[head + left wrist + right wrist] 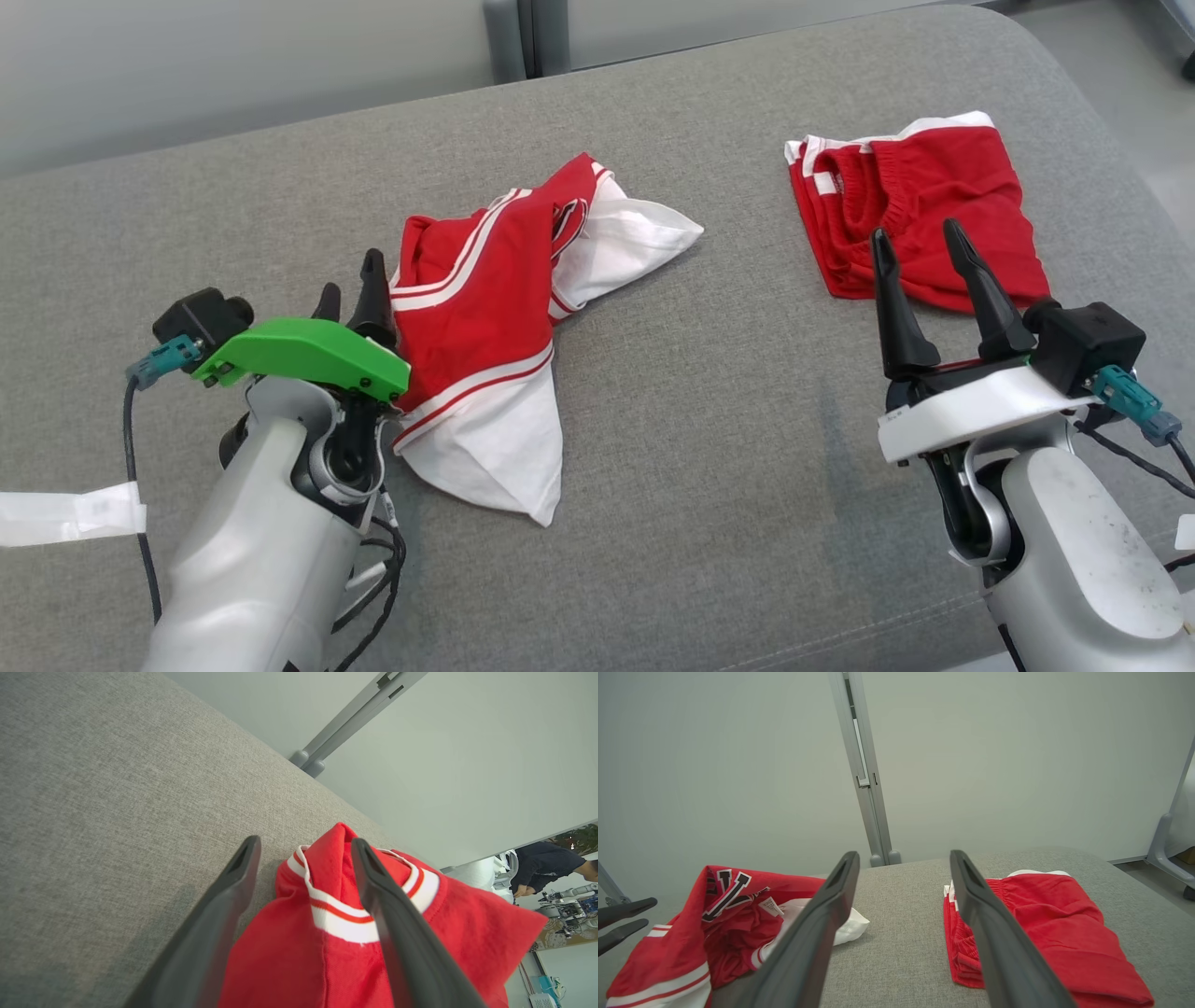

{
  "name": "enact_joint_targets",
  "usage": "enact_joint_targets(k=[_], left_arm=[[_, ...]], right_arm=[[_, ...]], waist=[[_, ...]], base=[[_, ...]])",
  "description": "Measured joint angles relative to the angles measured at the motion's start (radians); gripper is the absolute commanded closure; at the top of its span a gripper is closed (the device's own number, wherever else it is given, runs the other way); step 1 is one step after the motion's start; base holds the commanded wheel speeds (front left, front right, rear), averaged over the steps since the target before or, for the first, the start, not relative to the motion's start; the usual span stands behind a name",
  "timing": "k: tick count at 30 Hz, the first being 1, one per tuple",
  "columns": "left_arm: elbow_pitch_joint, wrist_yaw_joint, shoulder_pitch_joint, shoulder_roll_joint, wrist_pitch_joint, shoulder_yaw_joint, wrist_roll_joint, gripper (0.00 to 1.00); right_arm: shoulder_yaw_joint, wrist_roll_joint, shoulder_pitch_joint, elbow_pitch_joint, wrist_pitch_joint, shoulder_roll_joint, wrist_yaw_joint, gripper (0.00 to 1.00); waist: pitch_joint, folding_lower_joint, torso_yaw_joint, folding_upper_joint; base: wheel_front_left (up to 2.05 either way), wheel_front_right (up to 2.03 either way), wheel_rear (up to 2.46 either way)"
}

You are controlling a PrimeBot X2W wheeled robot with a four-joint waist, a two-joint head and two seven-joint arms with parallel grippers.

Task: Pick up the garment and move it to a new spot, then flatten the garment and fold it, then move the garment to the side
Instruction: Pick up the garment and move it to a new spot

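Note:
The garment (pixel 476 308) is a red and white jersey lying crumpled on the grey padded surface (pixel 709 448), left of centre. My left gripper (pixel 352 280) sits at the jersey's left edge. In the left wrist view this gripper (pixel 304 842) is open, and a raised fold of the garment (pixel 299 952) with a striped hem lies between its spread fingers, unpinched. My right gripper (pixel 916 233) hovers open over the right side, holding nothing. The right wrist view shows that gripper (pixel 904 855) with the garment (pixel 682 933) to its left.
Folded red shorts (pixel 934 205) lie at the back right, just beyond my right gripper, and show as shorts (pixel 1041 924) in the right wrist view. A white tape strip (pixel 70 513) lies at the left edge. A grey post (pixel 523 37) stands behind. A person (pixel 546 863) is far off.

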Motion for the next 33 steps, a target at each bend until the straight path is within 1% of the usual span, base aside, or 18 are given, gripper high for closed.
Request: enact_joint_targets(k=[4,7,10,14,19,22,24,27,28,29,30,31,32,33], left_arm=[[0.001,-0.001,-0.008,0.001,-0.001,-0.067,0.062,0.00],[0.001,-0.020,-0.008,-0.004,0.000,-0.119,0.081,0.00],[0.006,-0.032,0.000,-0.005,0.004,-0.150,0.096,0.00],[0.019,-0.032,0.041,-0.005,0.004,-0.165,0.108,0.00],[0.031,-0.034,0.071,-0.006,0.011,-0.200,0.110,0.00],[0.033,-0.044,0.085,-0.006,0.017,-0.219,0.110,0.00],[0.033,-0.044,0.087,-0.006,0.017,-0.218,0.110,0.00],[0.032,-0.045,0.088,-0.006,0.017,-0.220,0.109,0.00],[0.031,-0.049,0.088,-0.006,0.017,-0.222,0.109,0.08],[0.029,-0.055,0.088,-0.006,0.017,-0.224,0.109,0.42],[0.028,-0.055,0.088,-0.006,0.017,-0.228,0.109,0.63],[0.027,-0.056,0.088,-0.006,0.017,-0.232,0.109,0.95],[0.026,-0.063,0.088,-0.006,0.017,-0.239,0.109,1.00],[0.026,-0.063,0.088,-0.006,0.017,-0.245,0.109,1.00]], right_arm=[[-0.006,-0.002,0.002,0.004,0.000,-0.001,0.003,0.00],[-0.008,-0.002,0.011,0.009,0.000,-0.001,0.003,0.00],[-0.007,-0.002,0.014,0.016,-0.001,-0.001,0.005,0.00],[0.002,-0.002,0.029,0.021,-0.001,0.000,0.016,0.00],[0.003,-0.002,0.035,0.021,-0.001,0.000,0.017,0.00],[0.004,-0.002,0.040,0.021,-0.001,0.000,0.019,0.00],[0.012,-0.002,0.041,0.021,-0.001,0.003,0.026,0.00],[0.014,-0.003,0.042,0.021,-0.001,0.005,0.026,0.00],[0.012,-0.003,0.042,0.020,-0.001,0.005,0.026,0.00],[0.009,-0.003,0.042,0.020,-0.001,0.004,0.026,0.00],[0.005,-0.003,0.042,0.020,-0.001,0.004,0.026,0.00],[0.001,-0.003,0.043,0.020,-0.001,0.003,0.026,0.00],[-0.005,-0.004,0.045,0.020,-0.001,0.003,0.025,0.00],[-0.008,-0.005,0.046,0.020,-0.001,0.002,0.025,0.00]], waist=[[-0.014,0.0000,0.019,0.0000],[-0.027,0.0000,0.033,0.0000],[-0.043,0.0000,0.046,0.0000],[-0.066,0.0000,0.058,0.0000],[-0.079,0.0000,0.063,0.0000],[-0.080,0.0000,0.060,0.0000],[-0.078,0.0000,0.055,0.0000],[-0.073,0.0000,0.046,0.0000],[-0.071,0.0000,0.043,0.0000],[-0.068,0.0000,0.040,0.0000],[-0.066,0.0000,0.038,0.0000],[-0.064,0.0000,0.036,0.0000],[-0.062,0.0000,0.034,0.0000],[-0.061,0.0000,0.033,0.0000]], base=[[0.00,0.00,0.00],[0.00,0.00,0.00],[0.00,0.00,0.00],[0.00,0.00,0.00],[0.00,0.00,0.00],[0.00,0.00,0.00],[0.00,0.00,0.00],[0.00,0.00,0.00],[0.00,0.00,0.00],[0.00,0.00,0.00],[0.00,0.00,0.00],[0.00,0.00,0.00],[0.00,0.00,0.00],[0.00,0.00,0.00]])
